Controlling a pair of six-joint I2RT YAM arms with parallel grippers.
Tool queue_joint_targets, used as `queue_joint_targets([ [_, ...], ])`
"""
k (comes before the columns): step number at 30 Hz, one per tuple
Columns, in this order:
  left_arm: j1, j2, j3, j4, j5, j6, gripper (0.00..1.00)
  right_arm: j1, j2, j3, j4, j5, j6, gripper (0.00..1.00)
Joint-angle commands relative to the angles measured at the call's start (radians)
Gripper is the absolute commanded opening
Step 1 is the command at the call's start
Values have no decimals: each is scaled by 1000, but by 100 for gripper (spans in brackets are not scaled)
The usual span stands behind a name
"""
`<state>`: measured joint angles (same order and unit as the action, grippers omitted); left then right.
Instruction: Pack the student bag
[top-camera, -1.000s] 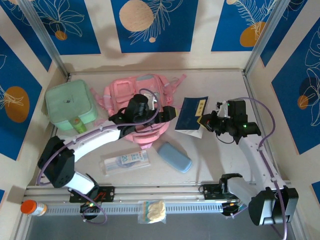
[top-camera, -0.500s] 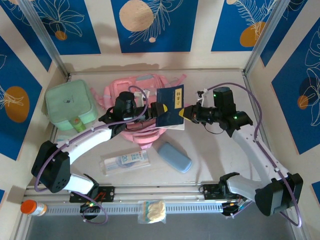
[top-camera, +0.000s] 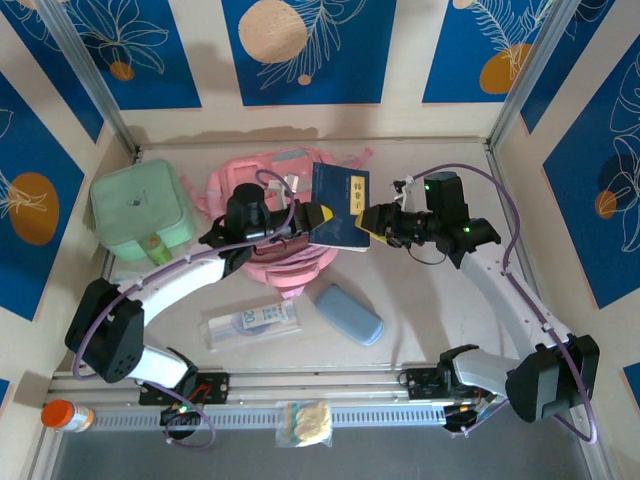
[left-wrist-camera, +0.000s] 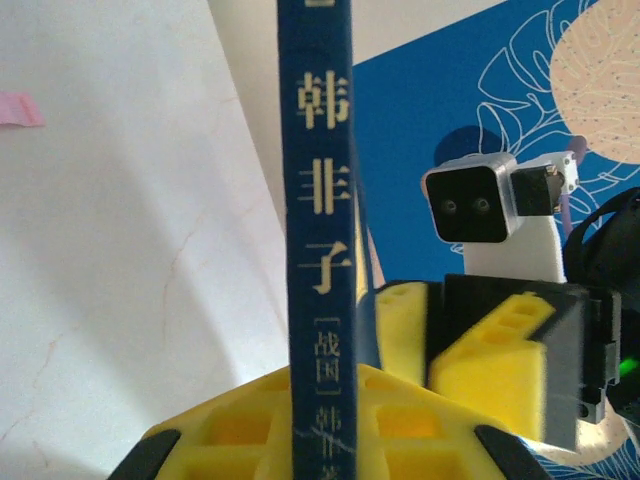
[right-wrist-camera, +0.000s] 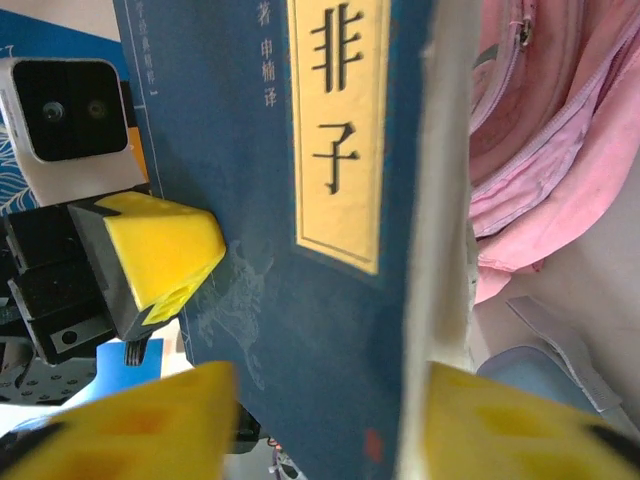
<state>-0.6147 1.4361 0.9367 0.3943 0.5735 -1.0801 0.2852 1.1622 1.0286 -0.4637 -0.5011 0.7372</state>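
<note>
The pink student bag (top-camera: 262, 188) lies at the back middle of the table, its open zip and pink folds visible in the right wrist view (right-wrist-camera: 560, 150). A dark blue book (top-camera: 340, 205) with a yellow title label is held upright over the bag's right edge. My right gripper (top-camera: 372, 222) is opening at the book's right side, a yellow finger on each side of it (right-wrist-camera: 330, 420). My left gripper (top-camera: 316, 216) is shut on the spine (left-wrist-camera: 320, 200), a yellow pad (right-wrist-camera: 150, 250) on the cover. The right gripper's fingers (left-wrist-camera: 400, 320) show behind the spine.
A mint-green lidded case (top-camera: 140, 210) stands at the left. A blue oval pouch (top-camera: 348, 313) and a clear flat packet (top-camera: 252, 322) lie in front of the bag. An orange-capped bottle (top-camera: 65, 414) and a snack packet (top-camera: 305, 423) sit on the front rail.
My right gripper lifted the book off the table and carried it left to the bag. The left gripper drew back slightly and now meets the book's spine.
</note>
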Motion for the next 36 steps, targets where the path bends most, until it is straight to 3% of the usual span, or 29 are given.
queue_joint_targets([
  [1, -2, 9, 32, 154, 40, -64, 0, -16, -14, -12, -6, -66, -17, 90],
  [2, -4, 13, 37, 179, 47, -87, 0, -21, -8, -19, -2, -76, -8, 98],
  [3, -4, 16, 39, 205, 51, -106, 0, -24, 1, -24, 13, -100, 6, 99],
  [8, -8, 17, 36, 262, 45, -144, 0, -8, 45, -33, 151, -215, 81, 99],
  [12, -7, -8, 37, 132, 8, -68, 0, -10, 8, -72, 318, -281, 169, 95],
  [17, -5, -28, 58, -41, -46, 45, 0, -7, -17, -57, 274, -257, 133, 63],
  [20, -6, -31, 56, -60, -60, 57, 0, -5, -12, -51, 230, -229, 119, 41],
  [27, -6, -40, 50, -164, -119, 139, 1, -4, -3, -36, 161, -161, 87, 4],
  [29, -5, -45, 48, -200, -137, 172, 11, -4, 6, -15, 130, -150, 68, 0],
  [31, -6, -58, 57, -266, -159, 244, 34, -6, 3, 9, 57, -97, 30, 0],
  [36, -4, -82, 141, -626, -361, 558, 54, -58, -40, 16, -64, -38, -19, 0],
])
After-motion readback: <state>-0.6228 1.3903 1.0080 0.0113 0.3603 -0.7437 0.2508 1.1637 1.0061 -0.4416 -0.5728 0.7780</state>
